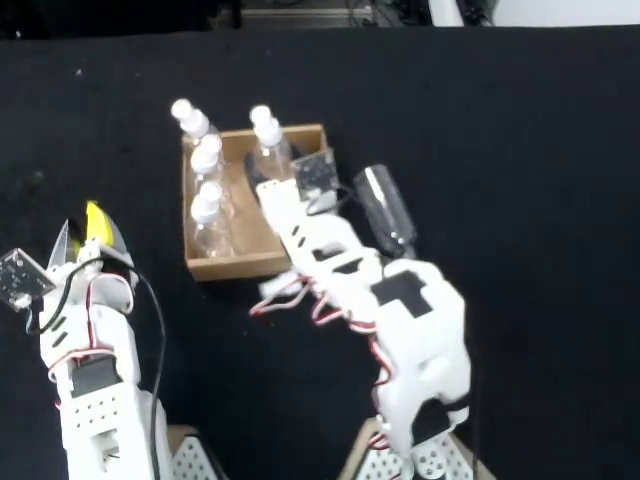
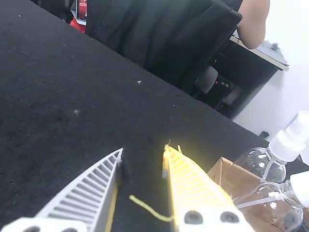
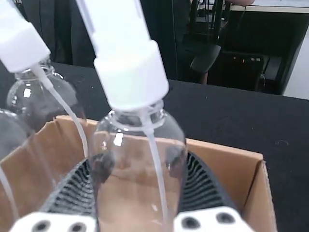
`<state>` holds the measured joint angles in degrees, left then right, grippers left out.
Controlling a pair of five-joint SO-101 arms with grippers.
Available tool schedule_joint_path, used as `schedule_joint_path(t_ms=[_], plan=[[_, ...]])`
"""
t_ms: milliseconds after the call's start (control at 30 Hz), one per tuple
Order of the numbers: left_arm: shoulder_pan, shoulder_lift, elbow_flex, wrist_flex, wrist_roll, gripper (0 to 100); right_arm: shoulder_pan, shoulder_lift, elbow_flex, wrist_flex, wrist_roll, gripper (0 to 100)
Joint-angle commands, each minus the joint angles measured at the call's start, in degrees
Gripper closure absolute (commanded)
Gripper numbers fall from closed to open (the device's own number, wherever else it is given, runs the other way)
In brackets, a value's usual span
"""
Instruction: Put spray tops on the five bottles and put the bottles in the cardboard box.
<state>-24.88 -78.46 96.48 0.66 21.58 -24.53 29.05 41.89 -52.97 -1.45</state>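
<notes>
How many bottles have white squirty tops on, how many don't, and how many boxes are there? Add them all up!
Bottles with spray tops: 4
Bottle without a top: 1
Cardboard box: 1
Total: 6

**Camera Placement: Three Views**

The high camera looks steeply down on the tabletop [image 1: 520,120], with the arm bases at 6 o'clock and the cardboard box [image 1: 235,265] toward 10 o'clock of centre. The left wrist camera sits low behind the left end effector [image 2: 143,150], facing across the tabletop. The right wrist camera sits very near a bottle [image 3: 130,140] at the right end effector [image 3: 142,164]. All three views share the cardboard box.
</notes>
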Motion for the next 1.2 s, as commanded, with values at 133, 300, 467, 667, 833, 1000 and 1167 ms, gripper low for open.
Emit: schedule_joint_path(t_ms=[133, 300, 467, 667, 833, 1000, 1167], plan=[[0.4, -0.7, 1.4, 0.1, 0.3, 89, 0.6, -0.4, -3.0, 0.8, 0.4, 98.6], [0.4, -0.8, 1.5, 0.1, 0.3, 89, 0.6, -0.3, -3.2, 0.8, 0.4, 98.5], [0.4, -0.8, 1.5, 0.1, 0.3, 89, 0.6, -0.4, -3.0, 0.8, 0.4, 91.3], [0.4, -0.8, 1.5, 0.1, 0.3, 89, 0.5, -0.3, -2.9, 0.9, 0.5, 83.5], [0.4, -0.8, 1.5, 0.1, 0.3, 89, 0.5, -0.7, -2.2, 0.4, 0.5, 83.5], [0.4, -0.8, 1.5, 0.1, 0.3, 89, 0.4, -1.5, -1.4, 0.7, 0.5, 83.2], [0.4, -0.8, 1.5, 0.1, 0.3, 89, 0.4, -1.6, -1.4, 0.8, 0.5, 83.1]])
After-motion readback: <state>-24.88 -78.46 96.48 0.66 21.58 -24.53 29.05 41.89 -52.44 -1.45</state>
